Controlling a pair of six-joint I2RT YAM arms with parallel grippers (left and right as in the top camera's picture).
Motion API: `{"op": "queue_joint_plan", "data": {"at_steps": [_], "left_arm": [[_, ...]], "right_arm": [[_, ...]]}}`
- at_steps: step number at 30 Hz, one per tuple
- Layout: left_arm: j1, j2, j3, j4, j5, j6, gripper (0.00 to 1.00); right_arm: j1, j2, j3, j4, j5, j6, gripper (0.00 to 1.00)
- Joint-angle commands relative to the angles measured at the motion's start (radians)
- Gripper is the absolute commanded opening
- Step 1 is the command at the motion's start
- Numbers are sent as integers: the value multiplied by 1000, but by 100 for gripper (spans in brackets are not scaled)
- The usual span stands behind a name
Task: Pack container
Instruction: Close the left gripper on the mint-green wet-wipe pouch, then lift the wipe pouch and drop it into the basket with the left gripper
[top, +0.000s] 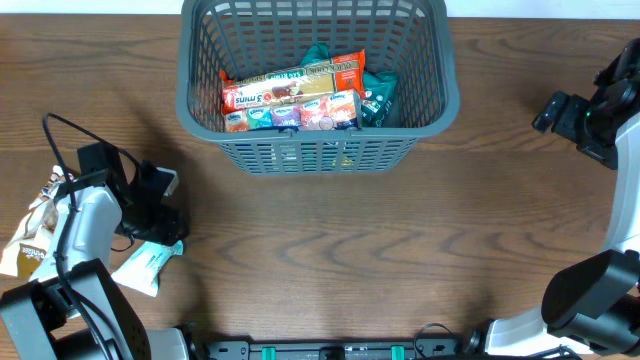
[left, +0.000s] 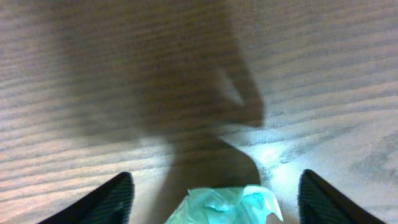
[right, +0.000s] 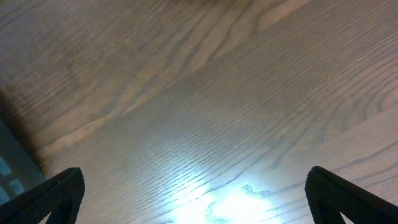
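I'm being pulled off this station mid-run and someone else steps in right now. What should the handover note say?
Left tool: open, low over the table, with a teal packet between its fingers, not yet gripped.
Right tool: open and holding nothing, over bare wood on the right side.
Container: at the far middle of the table.
Done: several packets lie inside it.
Left: the teal packet and a brown-and-white packet at the left edge lie outside the container; both look due to go in.
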Motion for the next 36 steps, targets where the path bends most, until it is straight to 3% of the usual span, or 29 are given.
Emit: {"op": "queue_joint_plan", "data": {"at_steps": [1,9,13,16,19,27,31,36], "left_arm": [[-3,-14,19,-24,-65,2,80],[3,-13,16,-103,-210,52,93],[40,-9,-3,-104,-222,59,92],[67,-9,-26,-70,-218,59,80],[76,-9,-32,-40,-215,59,50],[76,-12,-31,-29,-168,58,6],[64,-23,-6,-41,-103,43,6],[28,-40,95,-80,-97,-61,6]], "right_arm": [[-3,-3,0,0,1,-4,99],[-3,-3,0,13,9,-5,99],[-3,-3,0,11,9,-4,99],[-3,-3,0,6,8,-4,99],[-3,-3,0,-10,8,-4,99],[-3,-3,0,-16,8,-3,99],[-3,-3,0,-16,8,-3,99],[-3,-3,0,-15,8,-3,99]]}}
